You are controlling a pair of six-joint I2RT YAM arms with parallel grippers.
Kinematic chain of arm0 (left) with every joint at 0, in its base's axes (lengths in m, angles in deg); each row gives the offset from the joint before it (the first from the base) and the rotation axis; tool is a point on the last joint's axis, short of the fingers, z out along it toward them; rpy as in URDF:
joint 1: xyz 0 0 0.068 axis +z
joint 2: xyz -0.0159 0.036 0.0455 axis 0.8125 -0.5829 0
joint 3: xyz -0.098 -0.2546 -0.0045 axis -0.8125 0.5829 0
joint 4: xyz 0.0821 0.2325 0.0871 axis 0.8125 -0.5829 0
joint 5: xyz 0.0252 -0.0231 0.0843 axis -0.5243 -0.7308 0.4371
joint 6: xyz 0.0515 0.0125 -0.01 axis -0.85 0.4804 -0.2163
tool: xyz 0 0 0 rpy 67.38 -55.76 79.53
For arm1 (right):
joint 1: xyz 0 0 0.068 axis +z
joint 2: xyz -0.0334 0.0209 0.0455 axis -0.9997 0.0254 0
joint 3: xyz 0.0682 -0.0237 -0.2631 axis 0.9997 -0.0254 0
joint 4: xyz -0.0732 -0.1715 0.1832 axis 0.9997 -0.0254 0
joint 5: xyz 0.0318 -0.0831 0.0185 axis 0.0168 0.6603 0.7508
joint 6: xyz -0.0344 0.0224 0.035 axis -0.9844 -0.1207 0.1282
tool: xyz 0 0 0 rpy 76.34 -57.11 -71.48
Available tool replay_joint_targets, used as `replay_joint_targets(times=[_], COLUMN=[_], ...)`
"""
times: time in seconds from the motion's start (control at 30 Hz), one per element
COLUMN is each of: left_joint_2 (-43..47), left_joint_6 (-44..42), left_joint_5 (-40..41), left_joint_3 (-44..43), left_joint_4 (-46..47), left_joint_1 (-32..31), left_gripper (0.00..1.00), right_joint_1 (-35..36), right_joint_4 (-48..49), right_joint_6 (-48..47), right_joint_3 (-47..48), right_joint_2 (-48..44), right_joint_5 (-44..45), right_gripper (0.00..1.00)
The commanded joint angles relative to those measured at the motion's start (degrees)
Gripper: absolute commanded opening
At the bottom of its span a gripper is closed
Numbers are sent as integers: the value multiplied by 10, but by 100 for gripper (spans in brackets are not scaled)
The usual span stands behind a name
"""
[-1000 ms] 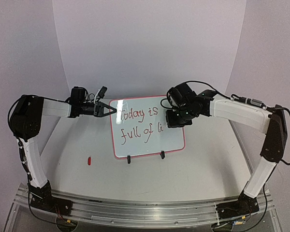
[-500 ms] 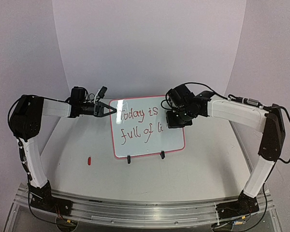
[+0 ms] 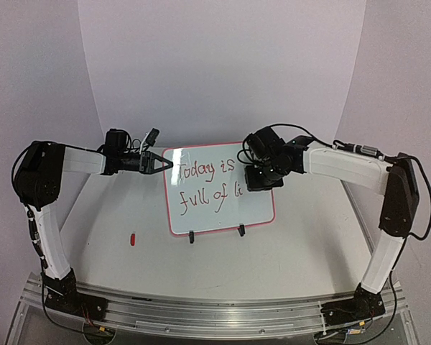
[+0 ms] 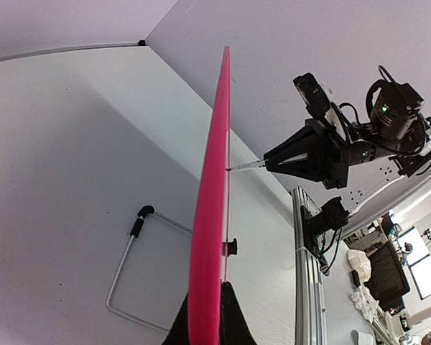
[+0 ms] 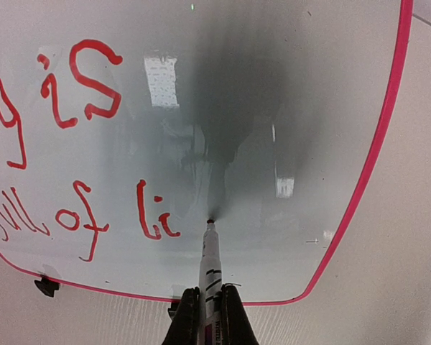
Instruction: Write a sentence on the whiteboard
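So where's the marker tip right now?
In the right wrist view it's low centre, at the whiteboard just right of the red "li"; the right gripper holds the marker.

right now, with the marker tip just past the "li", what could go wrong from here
1. The whiteboard stands on small clip feet, steadied only by the left gripper pinching its edge; a hard push from the marker in the right gripper might tilt it and warp strokes.
2. The remaining letters may run short of room before the pink frame.

Glossy smooth whiteboard (image 5: 287, 93); matt white table (image 3: 287, 251).
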Motion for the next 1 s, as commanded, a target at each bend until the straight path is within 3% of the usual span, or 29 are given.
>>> replay_joint_targets(times=[0.0,0.47,0.97], left_joint_2=[-11,-14,-14], left_joint_6=[-65,-64,-64], left_joint_5=[78,80,81], left_joint_3=[10,8,8], left_joint_4=[-5,-6,-7], left_joint_1=[-7,-7,-7], left_gripper=[0,0,0], right_joint_1=[-3,-3,-3], right_joint_4=[20,17,-36], right_joint_6=[5,2,6], right_joint_3=[27,25,18], right_joint_2=[15,24,19], right_joint_5=[11,-53,-23], right_gripper=[0,0,0])
